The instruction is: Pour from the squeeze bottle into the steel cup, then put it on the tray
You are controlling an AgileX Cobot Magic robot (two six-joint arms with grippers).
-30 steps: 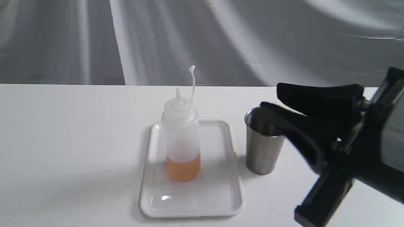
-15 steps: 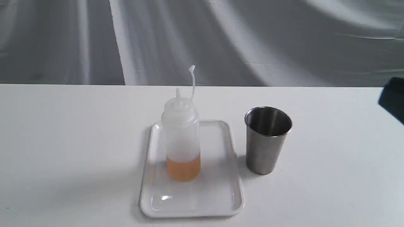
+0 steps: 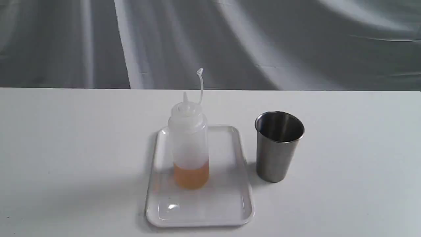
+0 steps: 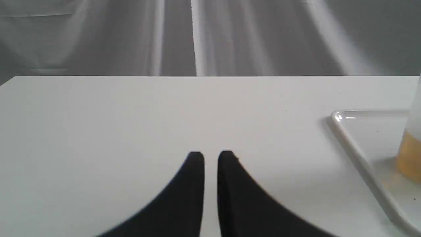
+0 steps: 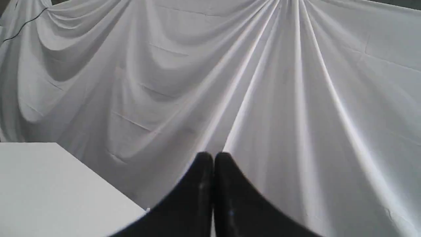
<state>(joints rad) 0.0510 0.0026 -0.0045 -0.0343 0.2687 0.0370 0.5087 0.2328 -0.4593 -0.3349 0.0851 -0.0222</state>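
The squeeze bottle (image 3: 188,144) stands upright on the white tray (image 3: 227,204), amber liquid in its lower part, its cap strap sticking up. The steel cup (image 3: 278,145) stands upright on the table just right of the tray. Neither gripper shows in the exterior view. In the left wrist view my left gripper (image 4: 211,156) is open with nothing in it, low over bare table, with the tray's corner (image 4: 342,120) and the bottle's edge (image 4: 409,158) off to one side. In the right wrist view my right gripper (image 5: 213,157) is shut and empty, pointing at the cloth past the table's corner.
The white table (image 3: 65,148) spreads to both sides of the tray. A grey draped cloth (image 3: 230,42) hangs behind the table's far edge. The table corner (image 5: 49,184) shows in the right wrist view.
My right arm, which stood open in front of the steel cup a second ago, has pulled away to the right and left the exterior view. Bottle, cup and tray have not moved.
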